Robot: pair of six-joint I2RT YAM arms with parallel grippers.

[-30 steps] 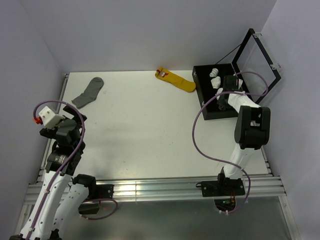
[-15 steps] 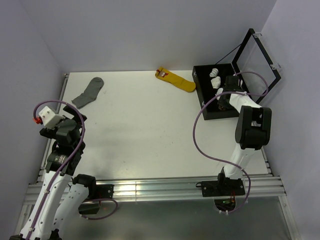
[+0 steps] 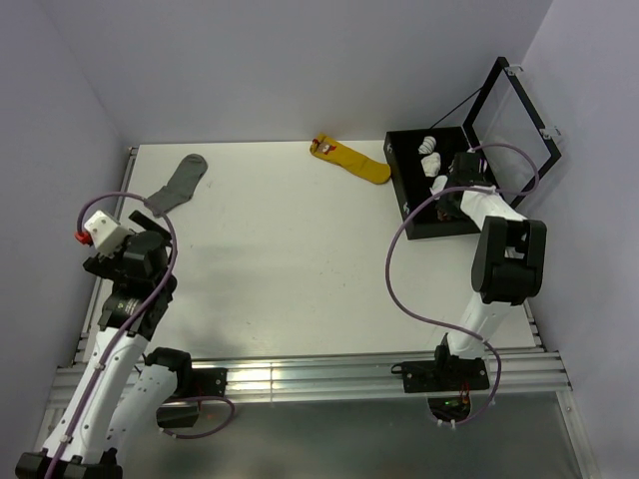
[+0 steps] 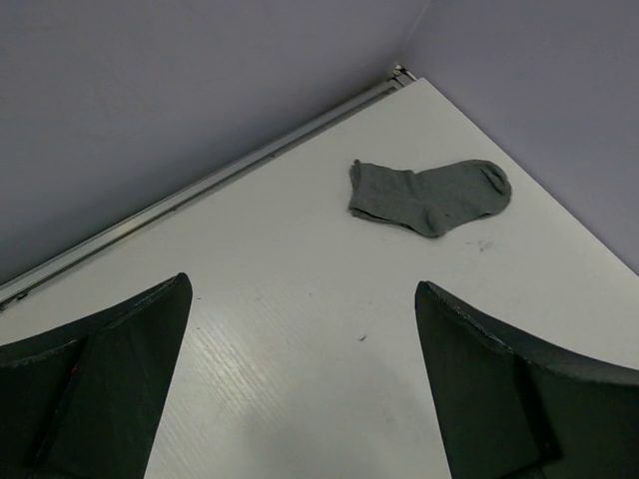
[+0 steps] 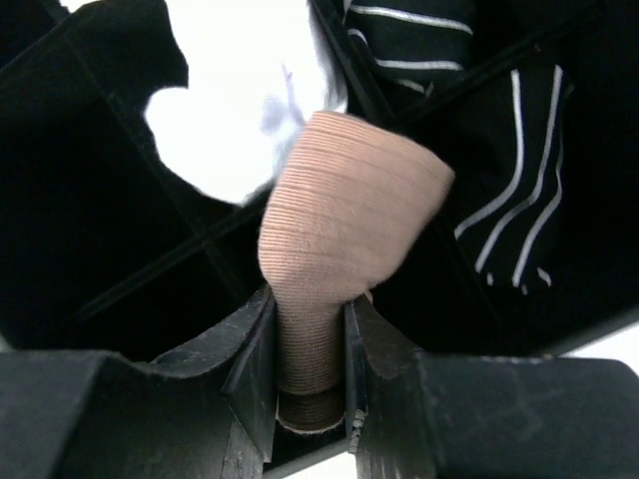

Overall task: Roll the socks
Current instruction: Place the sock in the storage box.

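The tan-brown sock (image 5: 339,220) is bunched into a roll. My right gripper (image 5: 308,319) is shut on its lower end and holds it over the compartments of the black box (image 5: 120,249). The striped cuff is hidden. In the top view the right gripper (image 3: 451,195) is over the box's (image 3: 414,228) right half, and the sock is too small to make out there. My left gripper (image 4: 300,299) is open and empty above the bare table, at the left side in the top view (image 3: 152,232).
A plain grey sock (image 3: 178,184) lies flat at the far left, ahead of the left gripper (image 4: 429,195). A yellow sock (image 3: 351,160) lies at the back centre. The box holds white rolls (image 3: 427,145) and a black striped sock (image 5: 499,180). Its lid (image 3: 509,115) stands open to the right.
My left arm has shifted a little to the right and toward the table's middle. My right gripper has edged slightly farther over the box with the sock still in it.
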